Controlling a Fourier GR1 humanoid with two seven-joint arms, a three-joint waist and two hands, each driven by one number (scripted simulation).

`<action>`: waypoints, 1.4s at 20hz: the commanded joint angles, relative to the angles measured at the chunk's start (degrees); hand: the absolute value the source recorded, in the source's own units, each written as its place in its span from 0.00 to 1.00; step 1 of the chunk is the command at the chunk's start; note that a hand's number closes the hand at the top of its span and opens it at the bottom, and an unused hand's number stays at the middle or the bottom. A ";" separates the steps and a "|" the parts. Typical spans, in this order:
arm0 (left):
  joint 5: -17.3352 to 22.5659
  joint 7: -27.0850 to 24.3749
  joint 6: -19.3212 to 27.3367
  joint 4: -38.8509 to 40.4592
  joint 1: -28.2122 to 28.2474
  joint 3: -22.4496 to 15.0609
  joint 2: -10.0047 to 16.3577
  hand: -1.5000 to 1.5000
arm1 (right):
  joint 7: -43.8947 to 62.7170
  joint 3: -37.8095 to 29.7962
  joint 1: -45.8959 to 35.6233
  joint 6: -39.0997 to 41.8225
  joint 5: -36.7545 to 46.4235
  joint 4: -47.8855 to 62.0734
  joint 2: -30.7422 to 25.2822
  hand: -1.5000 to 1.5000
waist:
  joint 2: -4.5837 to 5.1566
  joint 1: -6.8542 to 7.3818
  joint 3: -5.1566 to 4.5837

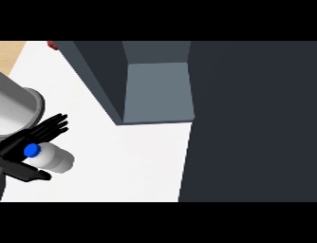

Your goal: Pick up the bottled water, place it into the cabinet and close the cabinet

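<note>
The bottled water [55, 159] has a white body and a blue cap [32, 150]. It stands upright between the open fingers and thumb of my left hand [17, 144] at the lower left, on the white counter [133, 161]. The fingers [55, 122] reach up and to the right behind the bottle and the thumb [30, 173] curls in front of it. The grey forearm [7, 102] comes in from the left edge. The cabinet [91, 71] stands at the top centre with its blue-grey inside [158, 90] open to view. Its dark door [259, 123] fills the right side. My right hand does not show.
A small red thing [52, 44] peeks out at the top, left of the cabinet. A strip of wooden surface [0, 54] shows in the upper left corner. White counter lies between the hand and the door's edge.
</note>
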 commanded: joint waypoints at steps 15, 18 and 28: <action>-3.13 -24.81 2.19 15.33 -5.07 -8.71 -3.11 1.00 | 2.32 -0.81 -0.56 -0.73 0.41 -4.14 -2.12 0.00 | 0.09 -0.16 0.01; -2.32 -24.60 -0.48 16.97 -6.28 -10.35 -3.02 1.00 | 2.09 -0.12 -0.79 -1.20 0.36 -2.34 -1.54 0.00 | 0.14 -0.18 0.02; -8.38 -40.64 11.37 6.43 -2.94 -21.02 -2.53 1.00 | 1.33 -2.18 1.12 -1.38 -1.26 -4.21 -3.06 0.00 | -0.39 1.00 0.18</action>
